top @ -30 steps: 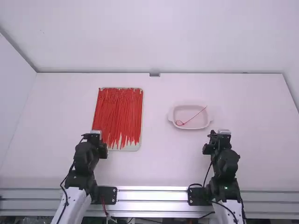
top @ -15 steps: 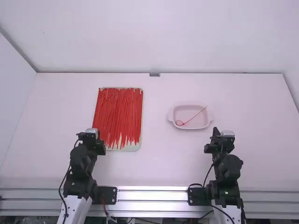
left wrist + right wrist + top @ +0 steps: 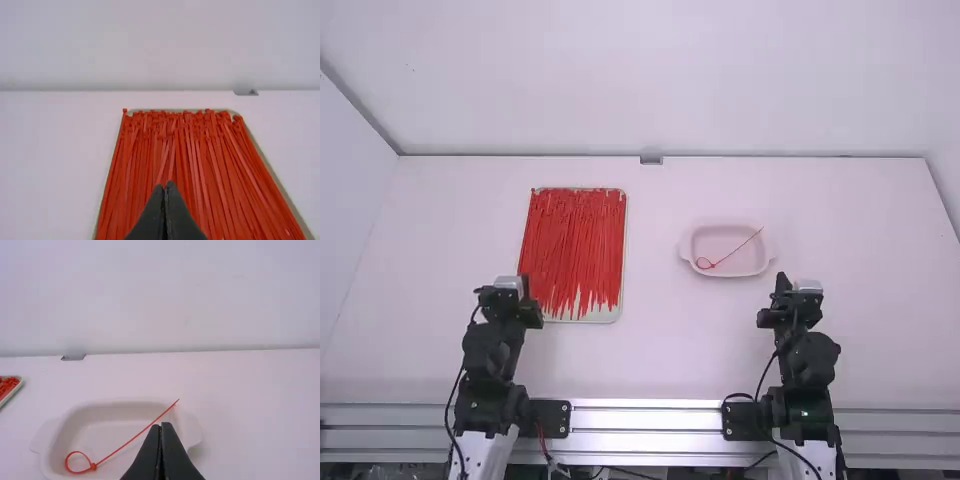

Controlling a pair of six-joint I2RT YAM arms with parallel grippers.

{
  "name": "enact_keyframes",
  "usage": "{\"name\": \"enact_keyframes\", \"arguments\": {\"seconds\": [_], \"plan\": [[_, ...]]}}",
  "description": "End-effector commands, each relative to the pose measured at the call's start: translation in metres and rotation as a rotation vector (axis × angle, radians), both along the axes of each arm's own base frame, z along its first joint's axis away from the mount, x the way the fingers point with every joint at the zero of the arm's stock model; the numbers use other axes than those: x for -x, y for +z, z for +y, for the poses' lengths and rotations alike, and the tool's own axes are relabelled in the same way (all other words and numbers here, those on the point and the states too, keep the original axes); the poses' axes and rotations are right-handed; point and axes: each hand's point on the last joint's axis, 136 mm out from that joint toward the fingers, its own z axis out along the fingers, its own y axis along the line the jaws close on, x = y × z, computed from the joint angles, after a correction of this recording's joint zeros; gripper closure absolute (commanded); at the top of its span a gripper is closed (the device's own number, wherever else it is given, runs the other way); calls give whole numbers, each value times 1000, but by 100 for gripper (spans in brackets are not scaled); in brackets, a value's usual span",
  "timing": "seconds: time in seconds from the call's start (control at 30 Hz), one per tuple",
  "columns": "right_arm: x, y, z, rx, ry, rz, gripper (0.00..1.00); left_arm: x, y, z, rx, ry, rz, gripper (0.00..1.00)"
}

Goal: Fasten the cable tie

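A fastened red cable tie (image 3: pixel 723 256) (image 3: pixel 120 442), looped at one end with its tail over the rim, lies in a small white dish (image 3: pixel 726 251) (image 3: pixel 55 432) right of centre. A flat tray (image 3: pixel 610 316) holds dozens of loose red cable ties (image 3: pixel 574 251) (image 3: pixel 190 160) left of centre. My left gripper (image 3: pixel 506 305) (image 3: pixel 165 187) sits shut at the tray's near left corner, holding nothing. My right gripper (image 3: pixel 794 301) (image 3: pixel 161 427) is shut and empty, just on the near side of the dish.
A small grey bracket (image 3: pixel 651 158) (image 3: pixel 246 92) (image 3: pixel 73 357) sits at the table's far edge against the white back wall. Open white table surface lies around the tray and dish. A metal rail (image 3: pixel 640 418) runs along the near edge by the arm bases.
Both arms have risen; the left gripper rose more and edged slightly left, the right gripper rose slightly. The tie in the dish stays put.
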Motion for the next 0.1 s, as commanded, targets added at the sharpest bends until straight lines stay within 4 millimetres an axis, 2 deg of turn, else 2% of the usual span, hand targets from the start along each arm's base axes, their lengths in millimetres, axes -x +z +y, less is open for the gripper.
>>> {"name": "enact_keyframes", "arguments": {"seconds": [0.0, 0.07], "plan": [[0, -5, 0, 0, -2, 9, 100, 1, 1, 0, -6, -1, -16, 100], [0, -5, 0, 0, -2, 9, 100, 1, 3, 0, -6, -1, -25, 100]]}}
